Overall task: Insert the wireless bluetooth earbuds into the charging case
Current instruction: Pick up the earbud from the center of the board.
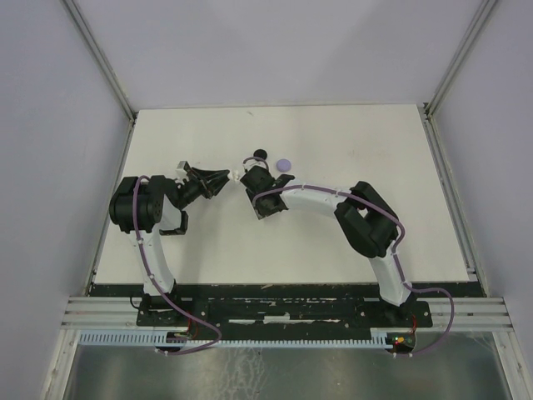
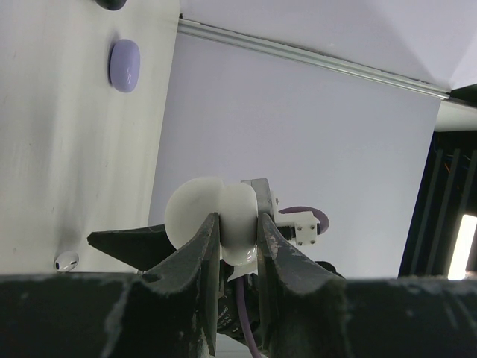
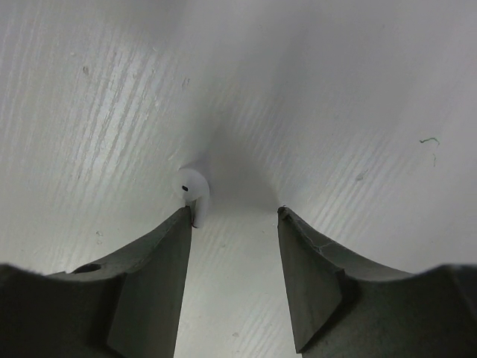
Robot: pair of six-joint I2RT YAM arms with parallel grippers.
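Stem toward the right hand [image 3: 235,215], rounded head away from it: the white earbud [image 3: 193,189] is lying on the surface [image 3: 335,89] with its long axis running roughly along the hand's reach. A small dark dot on the head is facing the camera. The earbud is sitting right at the tip of the finger on the left of the right wrist view, touching it or nearly so, not in the middle of the gap. The right hand is standing open, its two fingers well apart and gripping nothing, with bare surface showing between them.

The left hand [image 2: 237,224] is squeezing the white charging case [image 2: 195,212] between its fingertips. The case is showing two rounded lobes side by side, bulging out past the fingertips. Just behind it, a white bracket [image 2: 305,226] with a lilac cable loop is showing. Off to one side of the left hand, a small white bud [image 2: 66,261] is resting on the surface; whether it is the same earbud I cannot tell. Farther ahead on that side, a lilac case [image 2: 124,65] is lying and, cut by the frame edge, a black case [image 2: 112,3].
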